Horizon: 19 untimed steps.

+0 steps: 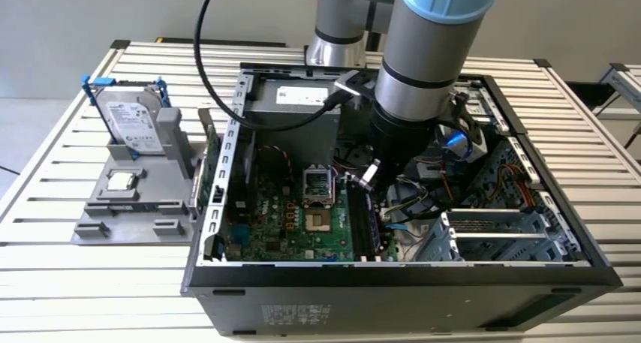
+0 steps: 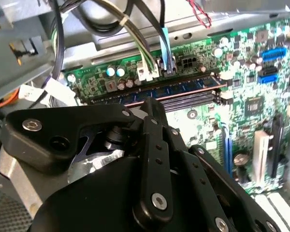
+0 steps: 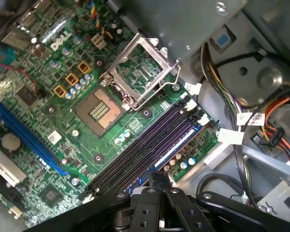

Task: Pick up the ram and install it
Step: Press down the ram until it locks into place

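The black pincer (image 2: 152, 104), fingers closed together and holding nothing, presses directly on the long blue-green ram stick (image 2: 183, 89), which lies lengthwise in its motherboard slot beneath the fingertips.

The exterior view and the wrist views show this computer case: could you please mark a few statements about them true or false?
1. The hard drive lies inside the case. False: it stands on the grey fixture outside it.
2. The gripper is at the memory slots. True.
3. The processor chip sits in the socket. False: it lies on the fixture, and the socket is empty.
4. The ram lies along the memory slots. True.
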Motion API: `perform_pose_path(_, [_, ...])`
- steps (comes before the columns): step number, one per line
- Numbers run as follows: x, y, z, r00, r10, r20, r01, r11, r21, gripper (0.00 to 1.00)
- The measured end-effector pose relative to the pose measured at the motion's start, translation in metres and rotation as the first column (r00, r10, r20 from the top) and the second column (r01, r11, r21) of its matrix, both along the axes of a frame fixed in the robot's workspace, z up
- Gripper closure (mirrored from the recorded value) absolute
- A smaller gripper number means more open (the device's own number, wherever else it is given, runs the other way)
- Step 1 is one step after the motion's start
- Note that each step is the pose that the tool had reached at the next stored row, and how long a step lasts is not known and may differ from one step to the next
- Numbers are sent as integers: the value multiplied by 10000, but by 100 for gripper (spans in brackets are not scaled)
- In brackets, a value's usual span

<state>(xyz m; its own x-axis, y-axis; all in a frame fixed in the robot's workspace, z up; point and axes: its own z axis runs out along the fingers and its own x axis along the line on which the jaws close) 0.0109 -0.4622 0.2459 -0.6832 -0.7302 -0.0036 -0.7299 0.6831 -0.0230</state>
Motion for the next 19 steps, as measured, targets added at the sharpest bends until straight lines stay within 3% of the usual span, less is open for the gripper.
perform_pose_path(4, [0, 0, 0, 9975, 702, -11, -702, 9975, 0, 100])
perform_pose_path(9, [0, 0, -1, 9881, 1538, -22, -1538, 9881, 2, 100])
perform_pose_path(14, [0, 1, 0, 9710, 2392, -33, -2392, 9710, 5, 100])
perform_pose_path(19, [0, 1, 0, 9473, 3203, -40, -3203, 9473, 6, 100])
